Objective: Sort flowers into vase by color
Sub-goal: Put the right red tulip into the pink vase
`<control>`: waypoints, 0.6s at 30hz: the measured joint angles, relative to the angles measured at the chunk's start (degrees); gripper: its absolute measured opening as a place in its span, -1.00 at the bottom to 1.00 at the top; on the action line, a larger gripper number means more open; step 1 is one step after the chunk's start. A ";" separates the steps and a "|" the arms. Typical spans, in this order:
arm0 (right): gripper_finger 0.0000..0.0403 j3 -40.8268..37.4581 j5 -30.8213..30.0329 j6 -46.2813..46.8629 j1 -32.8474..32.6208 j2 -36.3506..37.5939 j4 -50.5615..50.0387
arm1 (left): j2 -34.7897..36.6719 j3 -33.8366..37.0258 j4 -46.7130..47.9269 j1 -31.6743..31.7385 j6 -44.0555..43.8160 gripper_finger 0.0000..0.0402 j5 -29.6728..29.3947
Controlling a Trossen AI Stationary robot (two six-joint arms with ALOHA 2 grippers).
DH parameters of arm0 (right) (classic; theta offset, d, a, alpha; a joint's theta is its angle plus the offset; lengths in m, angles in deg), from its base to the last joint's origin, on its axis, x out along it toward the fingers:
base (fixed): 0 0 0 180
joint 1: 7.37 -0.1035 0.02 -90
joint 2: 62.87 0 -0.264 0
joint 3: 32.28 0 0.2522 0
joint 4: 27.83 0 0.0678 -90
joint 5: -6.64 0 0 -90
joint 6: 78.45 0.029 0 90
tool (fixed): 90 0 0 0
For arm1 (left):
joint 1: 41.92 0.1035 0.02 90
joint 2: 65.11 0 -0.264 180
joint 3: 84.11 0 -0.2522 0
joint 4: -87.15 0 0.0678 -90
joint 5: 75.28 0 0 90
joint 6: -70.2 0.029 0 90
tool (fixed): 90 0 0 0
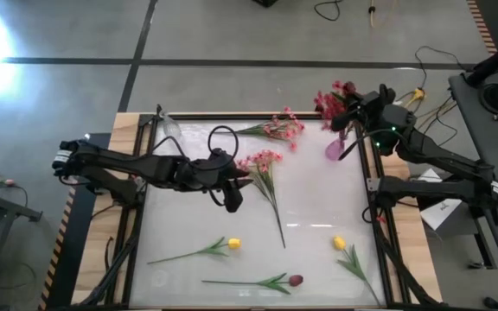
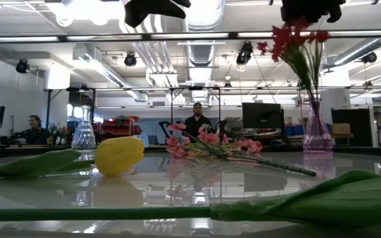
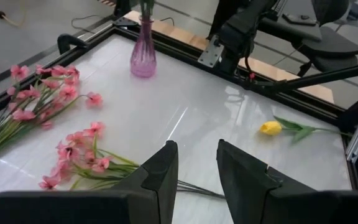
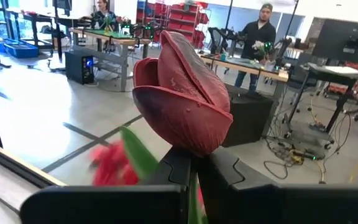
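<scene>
My right gripper [image 4: 193,167] is shut on a dark maroon bud [image 4: 182,87] and hovers at the table's far right, over the purple vase [image 1: 333,149]. That vase stands upright and holds red blossom sprays [image 1: 328,104]. My left gripper [image 3: 197,167] is open above the table's middle, just left of a pink spray [image 1: 262,164] lying flat. A second pink spray [image 1: 279,128] lies near the far edge. Two yellow tulips [image 1: 233,244] [image 1: 339,243] and another maroon bud [image 1: 295,280] lie toward the near edge. My right gripper pinches the maroon flower's stem [image 4: 194,194] just below the bud, between its two fingers. The bud stands out past the fingertips. The flower is lifted clear of the table, and the rest of its stem is hidden behind the fingers.
A clear glass vase [image 1: 169,128] stands at the far left corner. A raised black frame [image 1: 137,216] runs around the white table top. In the room beyond the far edge people stand at benches [image 2: 197,119]. Bare surface lies between the pink spray and the purple vase.
</scene>
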 joint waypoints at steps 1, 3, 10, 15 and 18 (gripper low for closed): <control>-0.94 0.67 0.02 -0.40 0.00 -0.02 0.13 | 0.28 0.00 0.41 0.00 0.15 -0.50 -0.03; -0.94 2.17 0.11 -1.31 0.00 0.05 0.44 | 0.44 -0.02 0.70 0.04 0.40 -0.50 -0.17; -0.94 4.17 3.68 -3.11 0.00 0.62 0.61 | -0.20 -0.04 1.46 0.20 0.48 -0.50 -0.15; -0.94 2.37 6.67 -3.69 0.00 1.73 1.09 | -0.37 -0.04 2.36 0.26 0.50 -0.50 -0.15; -0.94 0.45 7.02 -3.34 0.01 2.96 1.46 | -0.38 -0.04 2.60 0.26 0.48 -0.50 -0.15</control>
